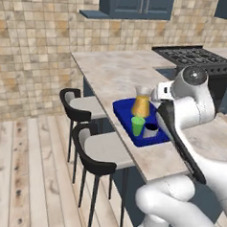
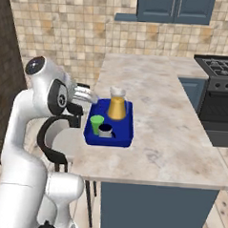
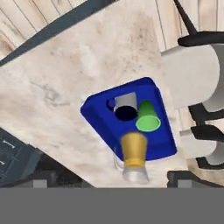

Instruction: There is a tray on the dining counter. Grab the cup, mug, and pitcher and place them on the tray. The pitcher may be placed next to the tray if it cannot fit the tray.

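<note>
The tray (image 3: pixel 105 120) lies near the counter's (image 3: pixel 78 65) stool-side edge, carrying the mug (image 3: pixel 125 107), cup (image 3: pixel 148 117) and pitcher (image 3: pixel 133 155).

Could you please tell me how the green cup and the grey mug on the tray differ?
The cup is bright green, the mug pale grey with a dark inside. The cup tapers without a handle; the mug looks cylindrical. The cup stands taller than the mug. Both stand upright, side by side, on the blue tray.

The long beige marbled stone tabletop (image 1: pixel 113 70) carries one thing directly. A flat deep-blue rectangular tray (image 1: pixel 123 112) lies near its stool-side edge.
</note>
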You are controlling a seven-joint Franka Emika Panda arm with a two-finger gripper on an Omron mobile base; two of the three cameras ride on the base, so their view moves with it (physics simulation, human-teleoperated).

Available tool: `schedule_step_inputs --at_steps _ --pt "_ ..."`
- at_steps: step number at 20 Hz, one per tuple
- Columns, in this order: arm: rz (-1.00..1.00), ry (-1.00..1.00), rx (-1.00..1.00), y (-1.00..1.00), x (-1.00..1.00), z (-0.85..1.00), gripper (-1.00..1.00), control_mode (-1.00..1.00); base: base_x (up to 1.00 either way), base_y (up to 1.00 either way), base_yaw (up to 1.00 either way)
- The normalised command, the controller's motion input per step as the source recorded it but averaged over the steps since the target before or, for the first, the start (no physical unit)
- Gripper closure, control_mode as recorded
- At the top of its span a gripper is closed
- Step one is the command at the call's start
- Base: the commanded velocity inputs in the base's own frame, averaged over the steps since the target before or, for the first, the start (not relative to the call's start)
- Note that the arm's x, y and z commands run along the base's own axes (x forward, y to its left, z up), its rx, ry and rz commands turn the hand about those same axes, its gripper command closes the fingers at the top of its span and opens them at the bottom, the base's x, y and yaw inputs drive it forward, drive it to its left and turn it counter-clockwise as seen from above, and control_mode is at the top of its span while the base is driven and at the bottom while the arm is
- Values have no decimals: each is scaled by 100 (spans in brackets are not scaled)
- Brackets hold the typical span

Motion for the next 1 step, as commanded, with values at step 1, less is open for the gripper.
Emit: schedule_step_inputs --at_steps 1 --pt "-24 23 4 -45 -76 26 -100 -100 0 0 0"
